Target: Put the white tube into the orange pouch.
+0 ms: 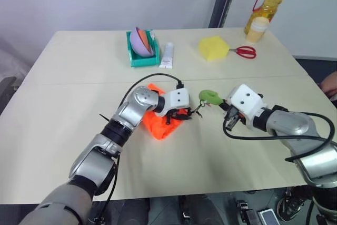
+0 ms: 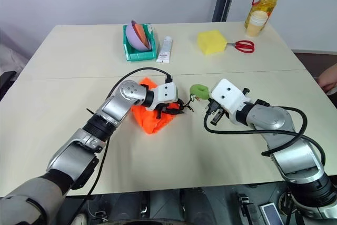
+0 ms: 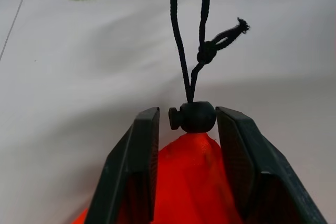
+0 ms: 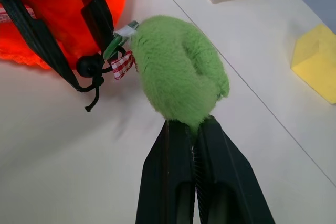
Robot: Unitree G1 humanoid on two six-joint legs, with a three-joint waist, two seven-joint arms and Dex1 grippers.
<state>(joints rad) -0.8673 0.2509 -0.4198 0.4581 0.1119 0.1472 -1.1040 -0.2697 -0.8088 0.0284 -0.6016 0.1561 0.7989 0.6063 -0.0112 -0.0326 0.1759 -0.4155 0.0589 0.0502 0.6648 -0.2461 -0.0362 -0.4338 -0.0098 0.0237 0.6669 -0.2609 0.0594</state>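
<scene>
While I watch from the head camera, the orange pouch (image 1: 162,121) lies crumpled in the middle of the frame on the pale matte table (image 1: 63,130), soft neon fabric bunched under my left gripper (image 1: 179,113). From the left wrist, its two black fingers (image 3: 137,161) stand partly apart on either side of the gathered orange cloth and the round black toggle (image 3: 195,117), from which a thin knotted black cord (image 3: 178,40) runs away; I cannot tell whether they press on it. Right of centre, my right gripper (image 1: 220,102) has its jaws clamped together on the fuzzy, rounded green charm (image 4: 181,72), which carries a small red-checked ribbon tag (image 4: 122,64) next to the cord. Toward the upper middle of the frame a flat white squeeze tube with print (image 1: 167,55) lies beside a teal bin (image 1: 138,59) holding rounded bowls, with a porous yellow sponge (image 1: 213,48), red-handled scissors (image 1: 246,51) and a clear bottle of yellow oil (image 1: 267,1) further right. I cannot make out the plump white tube anywhere.
</scene>
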